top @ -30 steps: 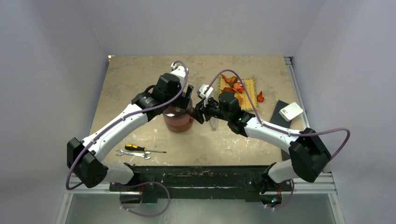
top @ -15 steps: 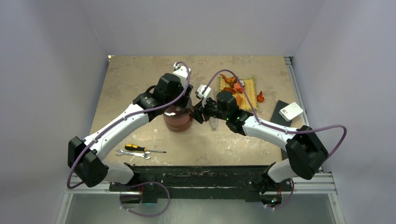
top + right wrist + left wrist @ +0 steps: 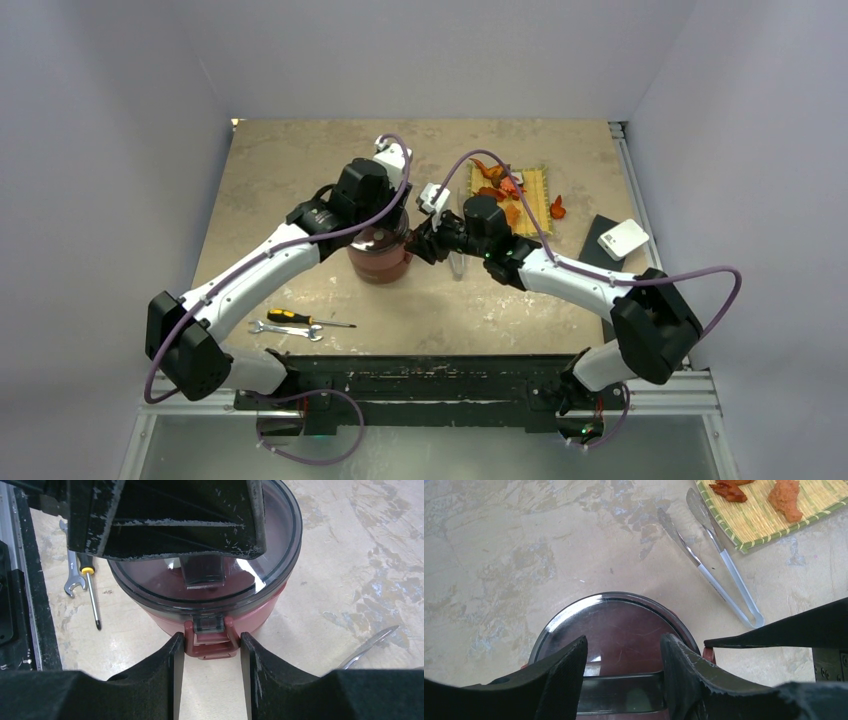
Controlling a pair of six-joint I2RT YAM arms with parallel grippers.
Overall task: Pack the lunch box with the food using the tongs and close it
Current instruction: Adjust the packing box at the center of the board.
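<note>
Quick status from my end: the lunch box (image 3: 380, 262) is sitting mid-surface (image 3: 300, 180), stacked and with its dark top lid (image 3: 614, 625) on, so nothing gets packed until that comes off. The left gripper (image 3: 624, 645) reaches at a slant over the lid with the lid's handle (image 3: 619, 692) sitting in the gap between its 2 fingers. The jaws are about half spread and I honestly can't tell if they're biting the handle yet. The right gripper (image 3: 211, 639) comes in level from the box's right side. Its 2 fingers straddle the red side clasp (image 3: 210, 649), right up against it, but I can't tell if that's a real clamp either. The bit that matters next, I reckon, is that the handle is between the left gripper's fingers, so the pull is straight up while the right steadies the base. The tongs (image 3: 737, 580) lie flat just right of the box, joined end nearest the right gripper, tips pointing to the back, past the left side of the mat (image 3: 774, 515) where the food (image 3: 785, 497) sits. That makes the right arm the nearer one.
</note>
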